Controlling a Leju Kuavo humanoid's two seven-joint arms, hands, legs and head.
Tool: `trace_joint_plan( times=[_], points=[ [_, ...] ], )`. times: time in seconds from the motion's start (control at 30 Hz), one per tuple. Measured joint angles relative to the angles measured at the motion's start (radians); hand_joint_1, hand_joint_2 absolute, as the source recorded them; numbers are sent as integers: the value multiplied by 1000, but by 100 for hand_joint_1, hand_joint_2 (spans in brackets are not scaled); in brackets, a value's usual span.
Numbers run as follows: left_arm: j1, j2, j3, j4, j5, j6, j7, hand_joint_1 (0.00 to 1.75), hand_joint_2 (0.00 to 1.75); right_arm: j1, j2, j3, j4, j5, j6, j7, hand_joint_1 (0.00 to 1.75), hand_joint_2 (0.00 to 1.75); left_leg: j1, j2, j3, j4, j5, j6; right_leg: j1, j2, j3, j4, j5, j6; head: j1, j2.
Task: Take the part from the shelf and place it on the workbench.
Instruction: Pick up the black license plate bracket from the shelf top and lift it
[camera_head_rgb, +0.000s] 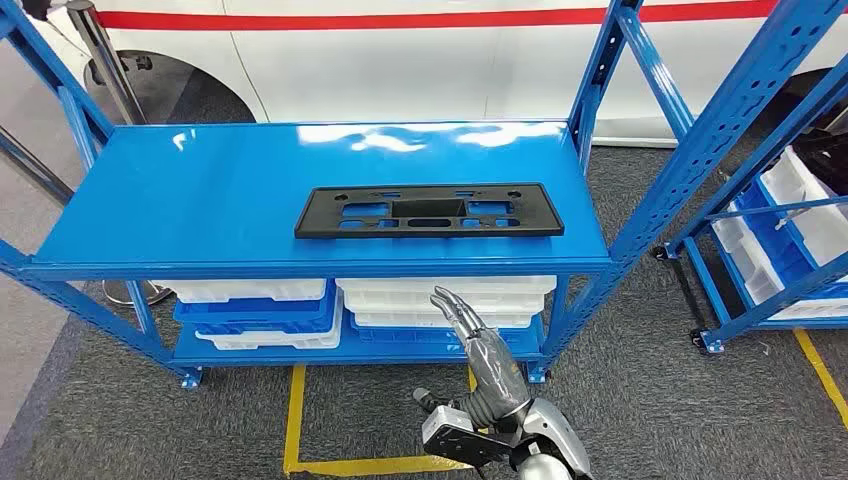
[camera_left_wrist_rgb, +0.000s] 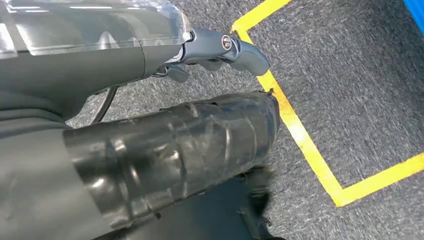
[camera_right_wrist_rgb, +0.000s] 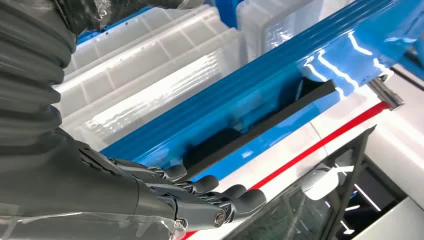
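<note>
The part (camera_head_rgb: 430, 211) is a flat black rectangular plate with several cutouts. It lies on the top board of the blue shelf (camera_head_rgb: 200, 200), right of the middle and close to the front edge. My right hand (camera_head_rgb: 485, 350) is raised in front of the shelf, below the part and short of the front edge. Its fingers are stretched out toward the shelf and hold nothing. In the right wrist view the right hand (camera_right_wrist_rgb: 200, 200) points at the shelf's front beam, with the part's black edge (camera_right_wrist_rgb: 280, 112) lying beyond it. My left hand (camera_left_wrist_rgb: 220, 50) hangs over the grey carpet, holding nothing.
White and blue bins (camera_head_rgb: 440, 300) fill the lower shelf level. Blue uprights (camera_head_rgb: 720, 130) frame the right side. A second blue rack with white bins (camera_head_rgb: 800, 220) stands at the right. A white vehicle with a red stripe (camera_head_rgb: 400, 60) is behind. Yellow tape (camera_head_rgb: 295, 420) marks the carpet.
</note>
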Motion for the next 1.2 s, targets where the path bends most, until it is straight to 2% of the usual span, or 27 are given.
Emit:
trace_joint_plan(
  times=[0.07, 0.13, 0.17, 0.2, 0.3, 0.37, 0.4, 0.47, 0.5, 0.53, 0.57, 0.63, 0.7, 0.77, 0.83, 0.87, 0.9, 0.97, 1.0, 1.03, 1.07, 1.13, 1.2],
  points=[
    [1, 0, 0, 0, 0, 0, 0, 0, 0, 1, -1, 0, -1, 2, -1, 0, 0, 175, 0, 0, 5, -52, 49, 1, 0, 1, 16, 0, -11, 2, 0, 0],
    [3, 1, 0, 0, 0, 1, 0, 0, 0, 2, -4, -1, -3, 9, -3, 1, 0, 175, -1, 1, 19, -164, 151, 5, 1, 2, 44, 2, -34, 8, 1, 0],
    [3, 2, 0, 0, 0, 2, 1, 0, 0, 2, -5, -1, -5, 14, -6, 2, 0, 175, -3, 2, 25, -209, 184, 11, 1, 2, 51, 4, -44, 13, 0, 0],
    [3, 2, 0, 0, 0, 3, 1, 0, 0, 3, -6, -2, -7, 20, -9, 4, 0, 175, -4, 2, 28, -234, 204, 18, 2, 2, 53, 6, -51, 19, 0, 0],
    [3, 2, 0, 0, 0, 5, 1, 0, 0, 3, -9, -4, -19, 41, -19, 8, 0, 175, -6, 2, 36, -249, 210, 37, 2, 2, 54, 12, -62, 33, -1, 0],
    [2, 1, 0, 0, -1, 6, 1, 0, 0, 1, -12, -6, -28, 54, -25, 9, 0, 175, -2, 3, 53, -260, 206, 46, 0, -1, 31, 61, -74, 43, 0, 0],
    [0, 1, 0, 0, -1, 6, 1, 0, 0, 1, -14, -7, -31, 60, -28, 9, 0, 175, 0, 3, 62, -264, 204, 50, -3, -2, 0, 114, -89, 49, 0, 0],
    [-3, 1, 0, 0, -2, 5, 1, 0, 0, 0, -19, -10, -34, 70, -33, 10, 0, 175, 0, 3, 73, -266, 194, 56, -8, -3, -84, 243, -133, 60, 1, 0],
    [-3, 1, 0, 0, -2, 4, 1, 0, 0, 1, -21, -11, -34, 75, -34, 11, 0, 175, 0, 3, 79, -266, 188, 56, -11, -3, -120, 285, -144, 63, 1, 0],
    [-3, 2, 0, 0, -2, 3, 2, 0, 0, 2, -23, -11, -35, 80, -35, 12, 0, 175, 0, 2, 88, -266, 181, 56, -13, -4, -141, 297, -136, 64, 1, 0],
    [-2, 2, 0, 0, -2, 2, 2, 0, 0, 2, -24, -11, -35, 85, -36, 14, 0, 175, 0, 2, 98, -266, 174, 55, -14, -5, -144, 273, -105, 64, 1, 0],
    [-2, 0, 0, 0, -3, 2, 2, 0, 0, 2, -27, -12, -39, 91, -38, 17, 0, 175, 1, 1, 120, -267, 158, 51, -14, -6, -110, 148, -6, 58, 1, 0],
    [-3, -1, 0, 0, -3, 2, 2, 0, 0, 1, -30, -14, -43, 93, -40, 19, 0, 175, -1, -1, 132, -269, 146, 41, -7, -8, -78, 47, 35, 47, 1, 0],
    [-4, -2, 0, 0, -3, 2, 2, 0, 0, 1, -32, -15, -46, 93, -42, 20, 0, 175, -4, -2, 138, -267, 141, 28, -1, -7, -70, 21, 29, 34, 1, 0],
    [-4, -2, 0, 0, -3, 2, 2, 0, 0, 3, -33, -15, -49, 94, -44, 20, 0, 175, -4, 0, 140, -255, 133, 19, -5, -5, -55, 9, 36, 22, 1, 0],
    [-5, -2, 0, 0, -3, 2, 2, 0, 0, 1, -34, -15, -50, 95, -45, 20, 0, 175, -3, 0, 132, -234, 122, 15, -7, -5, -46, 6, 35, 17, 1, 0],
    [-6, -2, 0, 0, -3, 2, 2, 0, 0, 0, -34, -15, -51, 95, -45, 20, 0, 175, -2, 1, 112, -194, 102, 13, -8, -5, -39, 3, 33, 12, 1, 0],
    [-6, -2, -1, 0, -4, 2, 2, 0, 0, -1, -34, -15, -52, 96, -46, 20, 0, 175, -1, 1, 40, -70, 50, 9, -5, -7, -33, 2, 27, 4, 0, 0],
    [-5, -2, -1, 0, -4, 2, 3, 0, 0, 0, -34, -15, -52, 97, -46, 20, 0, 175, -1, 1, 4, -17, 32, 6, -3, -7, -31, 3, 23, 1, 0, 0],
    [-4, -2, -1, 0, -4, 3, 3, 0, 0, 1, -34, -15, -52, 98, -47, 20, 0, 175, -1, 1, -20, 8, 32, 4, -1, -6, -27, 3, 19, -1, 0, 0],
    [-3, -1, -1, 0, -4, 3, 3, 0, 0, 1, -34, -15, -51, 100, -48, 20, 0, 175, -1, 1, -24, -7, 55, 4, 1, -5, -22, 4, 15, -1, 0, 0],
    [-2, -1, -1, 0, -4, 5, 4, 0, 0, 1, -34, -15, -52, 105, -51, 20, 0, 175, -2, 1, 14, -128, 143, 12, 3, -3, -7, 4, 4, 1, 0, 0],
    [-5, 0, -1, 0, -4, 5, 4, 0, 0, 0, -35, -15, -52, 107, -53, 20, 0, 175, -8, 2, 52, -234, 187, 23, 6, -3, 1, 6, -4, 7, 0, 0]
  ],
)
